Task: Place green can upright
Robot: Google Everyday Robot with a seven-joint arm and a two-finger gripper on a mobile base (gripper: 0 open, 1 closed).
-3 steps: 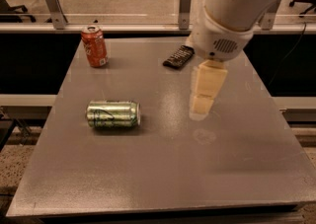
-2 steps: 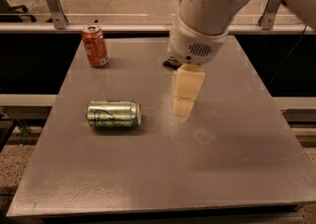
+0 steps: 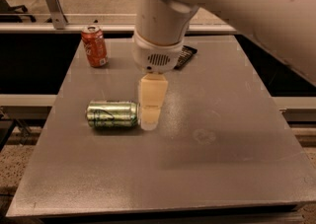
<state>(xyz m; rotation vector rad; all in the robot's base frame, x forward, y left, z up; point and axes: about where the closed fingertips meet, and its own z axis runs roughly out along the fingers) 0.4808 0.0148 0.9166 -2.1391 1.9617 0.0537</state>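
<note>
The green can (image 3: pixel 112 114) lies on its side on the grey table (image 3: pixel 207 168), left of centre, its long axis running left to right. My gripper (image 3: pixel 149 119) hangs straight down from the white wrist, with its cream fingers (image 3: pixel 151 100) right at the can's right end, well above the table. From this side the fingers overlap each other.
An orange-red soda can (image 3: pixel 94 46) stands upright at the table's back left. A dark flat object (image 3: pixel 183 56) lies at the back, partly behind the wrist. My large white arm (image 3: pixel 256 11) crosses the upper right. A metal rail and glass panel run behind the table.
My gripper has moved left across the table and lower, from right of centre to the green can's right end. The cans have not moved.
</note>
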